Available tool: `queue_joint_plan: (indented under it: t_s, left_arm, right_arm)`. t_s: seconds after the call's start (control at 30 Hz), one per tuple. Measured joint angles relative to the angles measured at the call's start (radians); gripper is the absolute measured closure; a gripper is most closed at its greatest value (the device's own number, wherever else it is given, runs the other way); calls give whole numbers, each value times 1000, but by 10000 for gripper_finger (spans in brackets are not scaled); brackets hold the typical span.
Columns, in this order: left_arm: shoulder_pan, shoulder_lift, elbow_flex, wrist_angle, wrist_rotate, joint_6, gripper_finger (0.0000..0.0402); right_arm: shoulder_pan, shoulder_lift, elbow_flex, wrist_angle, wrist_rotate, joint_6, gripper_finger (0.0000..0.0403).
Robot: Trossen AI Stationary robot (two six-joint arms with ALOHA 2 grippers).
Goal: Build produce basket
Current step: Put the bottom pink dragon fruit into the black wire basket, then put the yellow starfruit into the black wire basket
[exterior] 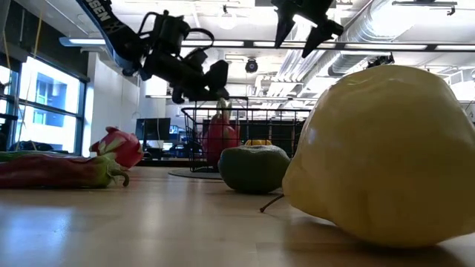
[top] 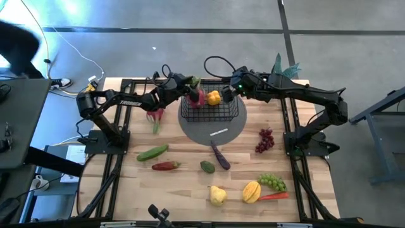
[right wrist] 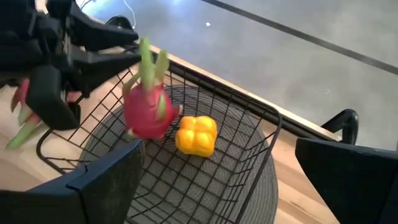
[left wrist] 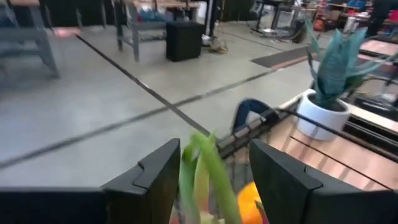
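Two arms: both reach over the basket at the far middle of the bench
Basket: black wire grid, standing on a round grey mat
Inside basket: a pink dragon fruit upright at the left side, green leaf tips up; a yellow pepper just beside it
Left gripper: above the dragon fruit in the basket; fingers spread, one on either side of the green leaf tips, with a gap between them and the leaves
Right gripper: at the basket's right rim, near the yellow pepper; fingers spread wide, pinching nothing
Second dragon fruit: on the bench left of the basket, under the left arm
Left part of bench: green cucumber, red chilli just nearer than it
Middle: purple eggplant at the mat's near edge, small green fruit just beside it, a thin white strip on the mat
Right part: dark red grapes well apart from the basket
Near edge: pale yellow fruit, orange-yellow fruit, green grapes, carrot touching the green grapes
Far right corner: potted plant in a white pot, beyond the basket
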Motion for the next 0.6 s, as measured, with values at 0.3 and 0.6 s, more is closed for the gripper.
queue_joint_plan:
  t_s: [0.3, 0.6]
  left_arm:
    - [0, -127, 0, -24, -17, 42, 220]
    - [-19, -309, 0, -211, 9, 65, 220]
  right_arm:
    - [0, 0, 0, 1, -134, 0, 4]
    - [21, 0, 0, -2, -325, 71, 4]
